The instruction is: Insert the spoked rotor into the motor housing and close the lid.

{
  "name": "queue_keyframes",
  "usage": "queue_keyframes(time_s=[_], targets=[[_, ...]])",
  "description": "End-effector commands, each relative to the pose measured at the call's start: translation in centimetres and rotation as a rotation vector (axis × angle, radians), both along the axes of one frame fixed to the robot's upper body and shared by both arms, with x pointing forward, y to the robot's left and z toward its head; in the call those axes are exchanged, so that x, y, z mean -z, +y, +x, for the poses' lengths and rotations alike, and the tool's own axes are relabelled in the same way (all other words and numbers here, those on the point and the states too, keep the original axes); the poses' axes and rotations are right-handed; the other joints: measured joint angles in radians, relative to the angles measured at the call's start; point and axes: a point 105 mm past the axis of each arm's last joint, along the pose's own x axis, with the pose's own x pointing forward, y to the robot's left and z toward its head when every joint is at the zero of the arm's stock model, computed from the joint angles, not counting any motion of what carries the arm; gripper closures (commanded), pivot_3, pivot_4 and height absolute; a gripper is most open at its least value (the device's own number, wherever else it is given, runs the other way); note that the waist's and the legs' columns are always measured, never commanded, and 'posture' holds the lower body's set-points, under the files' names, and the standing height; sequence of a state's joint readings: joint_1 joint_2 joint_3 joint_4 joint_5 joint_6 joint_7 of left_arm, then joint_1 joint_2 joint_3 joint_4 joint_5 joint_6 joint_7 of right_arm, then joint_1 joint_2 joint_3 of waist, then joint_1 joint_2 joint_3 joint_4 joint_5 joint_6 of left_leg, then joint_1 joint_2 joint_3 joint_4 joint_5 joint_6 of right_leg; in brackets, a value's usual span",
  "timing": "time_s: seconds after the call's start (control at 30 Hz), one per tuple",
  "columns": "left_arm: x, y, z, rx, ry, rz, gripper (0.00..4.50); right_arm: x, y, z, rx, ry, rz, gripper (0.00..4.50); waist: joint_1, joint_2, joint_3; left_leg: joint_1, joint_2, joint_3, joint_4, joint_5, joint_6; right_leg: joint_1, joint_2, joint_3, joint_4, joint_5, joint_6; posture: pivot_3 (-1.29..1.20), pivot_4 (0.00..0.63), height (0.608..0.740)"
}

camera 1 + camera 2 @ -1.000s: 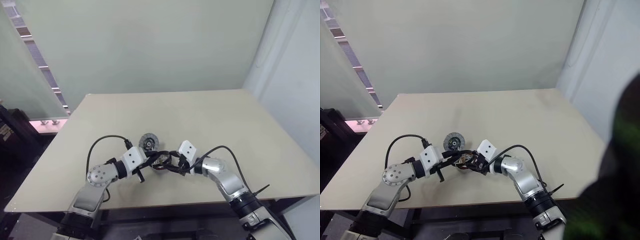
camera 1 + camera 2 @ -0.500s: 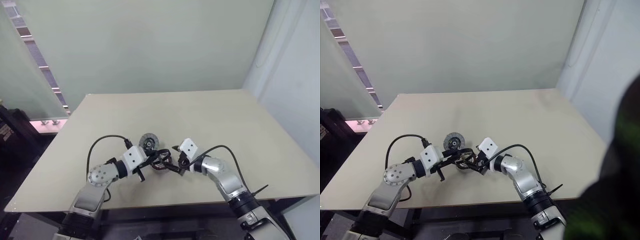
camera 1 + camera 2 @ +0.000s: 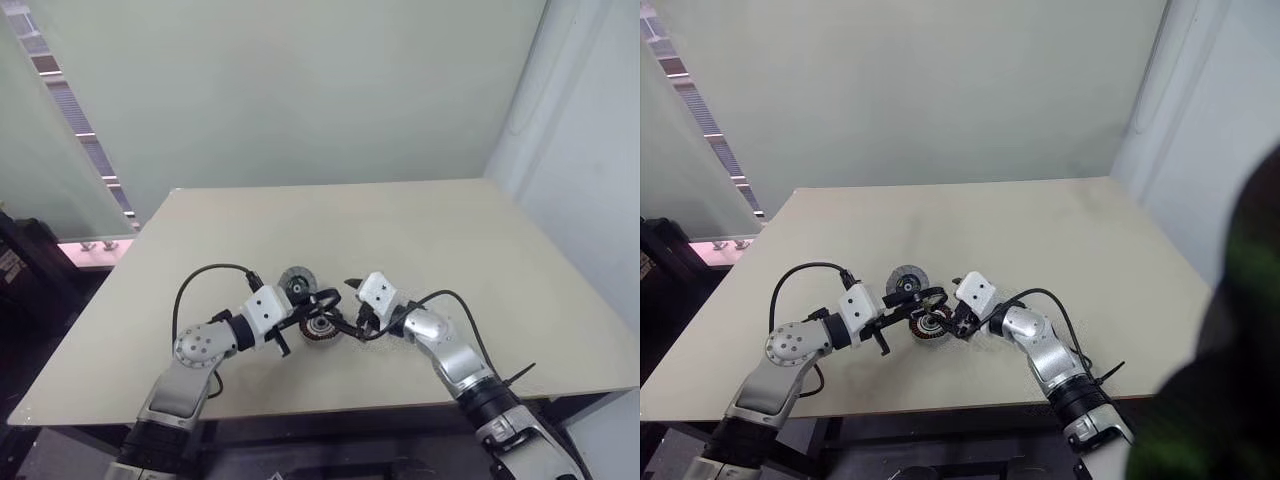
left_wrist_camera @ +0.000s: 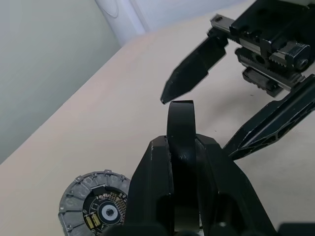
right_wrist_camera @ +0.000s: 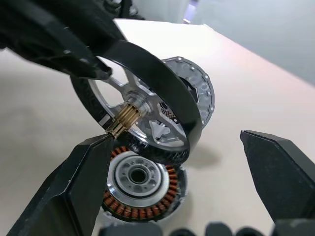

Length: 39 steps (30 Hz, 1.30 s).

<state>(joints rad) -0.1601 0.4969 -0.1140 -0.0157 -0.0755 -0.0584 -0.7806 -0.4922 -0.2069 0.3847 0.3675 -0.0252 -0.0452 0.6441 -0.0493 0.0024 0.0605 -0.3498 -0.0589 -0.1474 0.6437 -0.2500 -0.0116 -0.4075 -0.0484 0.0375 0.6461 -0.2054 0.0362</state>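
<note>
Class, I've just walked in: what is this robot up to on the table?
The left gripper is shut on the spoked rotor, holding it on edge just above the motor housing, which lies on the table. The right gripper stands open beside them, holding nothing. A grey disc is nearby.

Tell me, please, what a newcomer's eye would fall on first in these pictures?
Most striking is the dark-rimmed ring with silver spokes and a brass pinion, the spoked rotor, pinched edge-on in the shut left gripper just above the table. Right under it lies the round motor housing with reddish-copper windings around a pale centre, and the right gripper stands wide open beside the two. Behind them a dull grey disc with a dark centre stands tilted up.
</note>
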Motion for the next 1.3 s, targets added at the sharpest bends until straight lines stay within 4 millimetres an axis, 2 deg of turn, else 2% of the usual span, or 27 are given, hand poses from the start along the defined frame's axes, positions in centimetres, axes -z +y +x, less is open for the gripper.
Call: queue_keyframes(time_s=[0.03, 0.23, 0.4, 0.6, 0.77, 1.1, 1.2, 1.3], targets=[[0.2, -0.7, -1.5, 0.088, 0.020, 0.008, 4.27, -3.1, -3.8, 3.0, 0.115, -0.122, -0.042, 0.03, 0.000, 0.000, 0.000, 0.000, 0.000, 0.000, 0.000, 0.000, 0.000, 0.000, 0.000, 0.000, 0.000, 0.000, 0.000, 0.00, 0.000, 0.740], [-0.1, 1.0, -0.5, -0.003, 0.026, -0.026, 4.27, -1.8, -4.0, 1.3, -0.002, -0.021, -0.083, 0.03, 0.000, -0.001, 0.000, 0.000, -0.002, 0.000, 0.000, 0.000, 0.000, 0.001, -0.001, 0.001, 0.000, 0.000, 0.000, 0.00, 0.000, 0.740], [-0.2, 1.5, -0.1, -0.041, 0.025, -0.057, 4.27, -0.8, -3.8, 0.1, -0.047, 0.027, -0.109, 0.03, 0.000, -0.001, 0.000, 0.001, 0.000, 0.000, 0.000, 0.000, 0.000, 0.002, 0.000, 0.000, 0.000, 0.000, 0.000, 0.00, 0.000, 0.740], [0.0, 0.9, -0.4, -0.006, 0.035, -0.043, 4.27, -1.0, -3.5, 0.1, -0.046, 0.018, -0.100, 0.03, 0.000, -0.001, 0.000, 0.001, 0.001, 0.001, 0.000, 0.000, 0.000, 0.001, 0.000, 0.001, 0.000, 0.000, 0.000, 0.00, 0.000, 0.740], [-0.3, 0.3, -0.5, 0.018, 0.028, -0.047, 4.27, -0.9, -2.7, -0.2, -0.068, 0.036, -0.081, 0.03, 0.000, -0.001, 0.000, 0.001, 0.000, 0.001, 0.000, 0.000, 0.000, 0.002, 0.000, 0.001, 0.000, 0.000, 0.000, 0.00, 0.000, 0.740], [0.4, -1.2, -1.1, 0.088, 0.049, -0.030, 4.27, -1.1, -1.0, -0.6, -0.100, 0.059, -0.035, 0.03, 0.000, -0.001, 0.000, 0.001, 0.000, 0.001, 0.000, 0.000, 0.000, 0.001, 0.000, 0.001, 0.000, 0.000, 0.000, 0.00, 0.000, 0.740], [0.3, -1.4, -1.2, 0.099, 0.046, -0.031, 4.27, -1.0, -0.9, -0.6, -0.101, 0.058, -0.038, 0.59, 0.000, -0.001, 0.000, 0.001, 0.000, 0.001, 0.000, 0.000, 0.000, 0.001, 0.000, 0.001, 0.000, 0.000, 0.000, 0.00, 0.000, 0.740], [0.1, -1.5, -1.2, 0.103, 0.040, -0.031, 4.27, -0.8, -0.9, -0.8, -0.111, 0.068, -0.044, 1.60, 0.000, -0.001, 0.000, 0.001, 0.000, 0.001, 0.000, 0.000, 0.000, 0.001, 0.000, 0.001, 0.000, 0.000, 0.000, 0.00, 0.000, 0.740]])
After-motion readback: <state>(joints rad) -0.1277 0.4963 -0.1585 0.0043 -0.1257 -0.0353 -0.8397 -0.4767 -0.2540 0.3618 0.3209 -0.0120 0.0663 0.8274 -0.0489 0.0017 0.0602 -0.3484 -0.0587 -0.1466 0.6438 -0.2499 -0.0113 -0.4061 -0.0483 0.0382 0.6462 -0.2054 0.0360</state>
